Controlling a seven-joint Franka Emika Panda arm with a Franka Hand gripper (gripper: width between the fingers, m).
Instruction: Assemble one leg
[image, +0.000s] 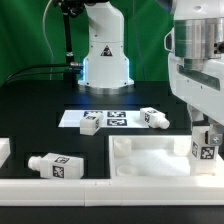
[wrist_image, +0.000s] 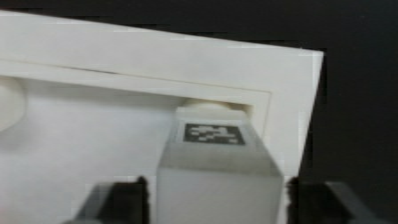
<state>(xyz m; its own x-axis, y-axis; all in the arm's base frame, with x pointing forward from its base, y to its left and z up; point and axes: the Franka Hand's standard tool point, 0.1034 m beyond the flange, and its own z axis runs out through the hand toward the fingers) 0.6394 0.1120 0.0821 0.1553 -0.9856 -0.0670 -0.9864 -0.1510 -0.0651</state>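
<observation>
A short, chunky white plastic leg (image: 206, 147) carrying a black-and-white square tag is standing upright between the fingers of the gripper (image: 206, 150) at the exterior view's right, over the near right corner of the large flat white square panel (image: 150, 160). In the wrist view the same leg (wrist_image: 215, 160) is standing between the dark fingers (wrist_image: 125, 200), the jaws being opened around it, and its tagged face is being shown to the camera. Its far end is resting at a round corner socket (wrist_image: 212, 104) of the panel (wrist_image: 107, 130); whether it is actually seated cannot be told from these views.

Three more legs of the same kind are being left loose on the black table (image: 40, 115). One is lying on its side near the front at the exterior view's left (image: 54, 165), just left of the panel. A second (image: 91, 124) is lying on the near edge of the marker board (image: 110, 118), and a third (image: 154, 117) is lying at that board's right end, apparently overlapping its corner. A white block (image: 4, 152) is being cut off by the frame's left edge. The arm's white base (image: 105, 55) is being seen at the far side, beyond the marker board.
</observation>
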